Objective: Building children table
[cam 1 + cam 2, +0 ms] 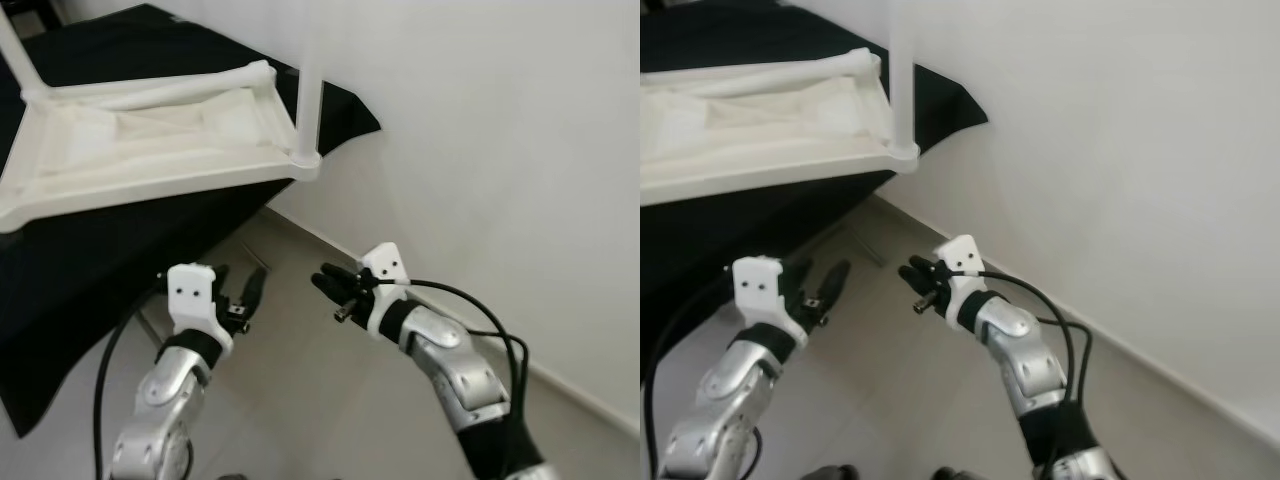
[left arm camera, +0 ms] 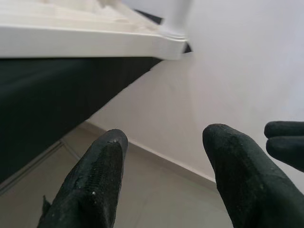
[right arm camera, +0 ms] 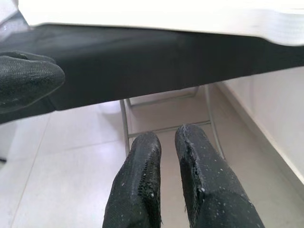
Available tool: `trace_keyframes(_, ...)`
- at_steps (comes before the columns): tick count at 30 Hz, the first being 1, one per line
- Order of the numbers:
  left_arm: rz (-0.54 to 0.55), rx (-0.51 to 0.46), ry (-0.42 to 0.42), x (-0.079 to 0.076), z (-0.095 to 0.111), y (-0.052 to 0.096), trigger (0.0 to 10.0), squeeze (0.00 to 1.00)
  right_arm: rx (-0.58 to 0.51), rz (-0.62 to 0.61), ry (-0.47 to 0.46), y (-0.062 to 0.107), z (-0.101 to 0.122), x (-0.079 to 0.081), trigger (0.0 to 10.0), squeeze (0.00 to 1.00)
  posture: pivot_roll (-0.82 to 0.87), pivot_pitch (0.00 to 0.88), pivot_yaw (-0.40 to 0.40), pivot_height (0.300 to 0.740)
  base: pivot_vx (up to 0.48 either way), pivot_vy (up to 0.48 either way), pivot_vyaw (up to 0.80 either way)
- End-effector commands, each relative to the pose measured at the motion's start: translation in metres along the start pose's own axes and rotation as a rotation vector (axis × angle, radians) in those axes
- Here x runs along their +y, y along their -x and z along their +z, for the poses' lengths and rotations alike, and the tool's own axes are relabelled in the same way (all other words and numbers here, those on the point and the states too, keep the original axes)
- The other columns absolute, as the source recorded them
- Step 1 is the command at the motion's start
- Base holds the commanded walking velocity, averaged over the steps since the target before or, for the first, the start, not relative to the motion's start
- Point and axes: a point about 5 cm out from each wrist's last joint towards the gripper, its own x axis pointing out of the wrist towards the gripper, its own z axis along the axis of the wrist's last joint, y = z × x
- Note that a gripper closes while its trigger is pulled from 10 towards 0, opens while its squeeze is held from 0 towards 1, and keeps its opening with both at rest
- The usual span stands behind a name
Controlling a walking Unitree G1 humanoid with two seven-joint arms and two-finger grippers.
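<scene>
A white plastic children's table [image 1: 150, 150] lies upside down on a surface draped in black cloth [image 1: 90, 260]. One white leg [image 1: 308, 90] stands upright in its near right corner socket, and another leg [image 1: 15, 50] rises at the far left. My left gripper [image 1: 240, 282] hovers in front of the cloth's edge over the floor, open and empty. My right gripper [image 1: 325, 278] hangs beside it, pointing toward the left one, its fingers pressed together on nothing. Both grippers are apart from the white table.
A white wall [image 1: 500, 150] runs close along the right, meeting the tiled floor [image 1: 320, 400] at a baseboard. A grey metal frame [image 3: 166, 128] stands under the black-draped surface. The cloth's corner overhangs near the wall.
</scene>
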Motion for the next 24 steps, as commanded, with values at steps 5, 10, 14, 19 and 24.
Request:
trace_keyframes(5,0.006,0.009,-0.019,0.001,-0.002,0.0009,10.0,0.0,0.01,0.001,-0.045,-0.0011,-0.0028,-0.004,10.0,0.0,-0.02,0.207,-0.116,0.74,0.319,0.0,0.1)
trace_keyframes(10,-0.019,0.015,-0.024,-0.0018,-0.0026,-0.0003,10.0,0.0,-0.014,0.036,0.007,0.0003,0.0007,0.0003,10.0,0.0,-0.02,0.207,-0.129,0.74,0.324,0.0,0.8)
trace_keyframes(14,-0.015,0.012,-0.027,-0.002,-0.0026,-0.0008,10.0,0.0,0.015,0.055,-0.007,-0.0022,-0.001,0.0007,10.0,0.0,-0.01,0.208,-0.129,0.74,0.322,0.0,0.2)
trace_keyframes(19,-0.016,0.013,-0.03,-0.0016,-0.0027,0.0006,10.0,0.0,0.022,0.063,-0.02,-0.0032,-0.003,0.001,10.0,0.0,-0.01,0.207,-0.123,0.74,0.324,0.0,0.0)
trace_keyframes(24,-0.039,0.014,-0.048,-0.0034,-0.0018,-0.0005,10.0,0.0,-0.001,0.108,-0.035,-0.0013,-0.0014,0.0032,10.0,0.0,0.01,0.202,-0.117,0.74,0.331,0.0,0.0)
